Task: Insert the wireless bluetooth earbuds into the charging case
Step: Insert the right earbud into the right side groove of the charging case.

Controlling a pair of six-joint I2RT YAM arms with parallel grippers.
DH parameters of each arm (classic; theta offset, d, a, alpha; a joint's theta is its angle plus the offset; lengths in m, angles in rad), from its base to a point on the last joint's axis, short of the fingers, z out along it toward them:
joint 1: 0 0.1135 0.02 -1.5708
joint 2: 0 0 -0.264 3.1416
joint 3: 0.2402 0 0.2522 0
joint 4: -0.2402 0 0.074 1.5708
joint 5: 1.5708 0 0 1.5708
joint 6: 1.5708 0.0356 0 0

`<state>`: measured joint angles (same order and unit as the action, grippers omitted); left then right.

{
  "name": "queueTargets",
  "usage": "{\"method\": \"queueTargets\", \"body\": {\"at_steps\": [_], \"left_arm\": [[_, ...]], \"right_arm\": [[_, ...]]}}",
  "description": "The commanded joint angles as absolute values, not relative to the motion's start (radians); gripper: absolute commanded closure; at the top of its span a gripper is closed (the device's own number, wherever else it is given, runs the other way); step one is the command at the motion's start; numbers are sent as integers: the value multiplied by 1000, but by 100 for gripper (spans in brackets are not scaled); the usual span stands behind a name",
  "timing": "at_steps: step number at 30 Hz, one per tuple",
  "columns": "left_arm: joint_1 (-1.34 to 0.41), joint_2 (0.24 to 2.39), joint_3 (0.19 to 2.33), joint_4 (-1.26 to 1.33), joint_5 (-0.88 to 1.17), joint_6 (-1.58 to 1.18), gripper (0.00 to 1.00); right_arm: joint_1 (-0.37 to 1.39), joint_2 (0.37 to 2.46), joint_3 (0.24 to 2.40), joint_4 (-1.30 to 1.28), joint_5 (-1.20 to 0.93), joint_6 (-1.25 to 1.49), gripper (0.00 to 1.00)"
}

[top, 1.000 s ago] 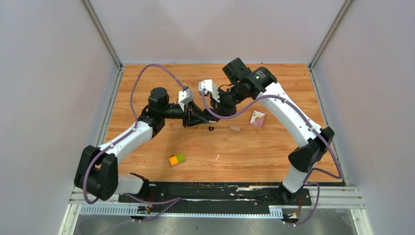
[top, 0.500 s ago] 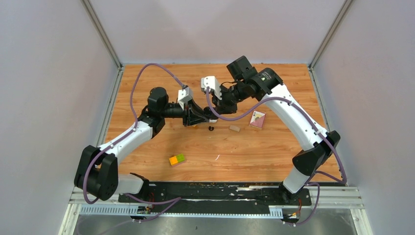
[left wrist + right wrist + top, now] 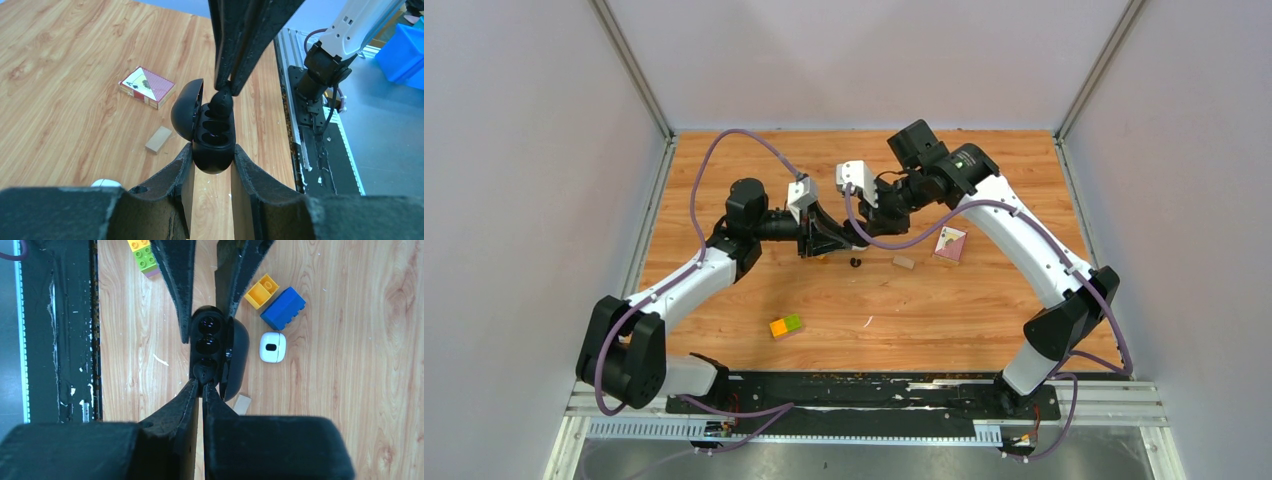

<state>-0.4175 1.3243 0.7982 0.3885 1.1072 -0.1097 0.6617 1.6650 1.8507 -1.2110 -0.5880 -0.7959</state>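
Above the middle of the light wooden desk point(image 3: 984, 330) the two arms meet tip to tip. The left hand point(image 3: 212, 152) is pressed in on the sides of the black rounded charging case point(image 3: 214, 135), one finger on each flank, holding it clear of the desk. The case's hinged lid point(image 3: 186, 112) stands swung open to one side. The right hand point(image 3: 201, 385) comes from the opposite direction, its fingers drawn almost together and pinching a black rounded earbud point(image 3: 222, 102) by its upper part. That bud sits at the end of the case farthest from the left hand, touching the case at the end well. Whether it is fully seated cannot be told. In the right wrist view the two other round wells in the case show dark. On the desk just near of the hands lies a small black bud point(image 3: 856, 262), too small to tell more. Beside it to the right rests a pale wooden block point(image 3: 904, 262), and further right a red-backed box of playing cards point(image 3: 950, 243). Under the held case, the right wrist view shows a white pill-shaped case point(image 3: 272, 347) with a dark slot, next to a blue toy block point(image 3: 282, 307) and a yellow toy block point(image 3: 262, 291). An orange and green toy block point(image 3: 786, 325) lies nearer the arm bases, with a thin white sliver point(image 3: 867, 321) to its right.
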Motion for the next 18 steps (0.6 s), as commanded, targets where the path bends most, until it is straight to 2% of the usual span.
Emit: {"method": "queueTargets", "body": {"at_steps": [1, 18], "left_arm": [[-421, 1323, 802, 460, 1126, -126, 100], [-419, 1339, 759, 664, 1094, -283, 100]], "right_arm": [[641, 1626, 1848, -1175, -565, -807, 100], [629, 1616, 1813, -1161, -670, -811, 98]]}}
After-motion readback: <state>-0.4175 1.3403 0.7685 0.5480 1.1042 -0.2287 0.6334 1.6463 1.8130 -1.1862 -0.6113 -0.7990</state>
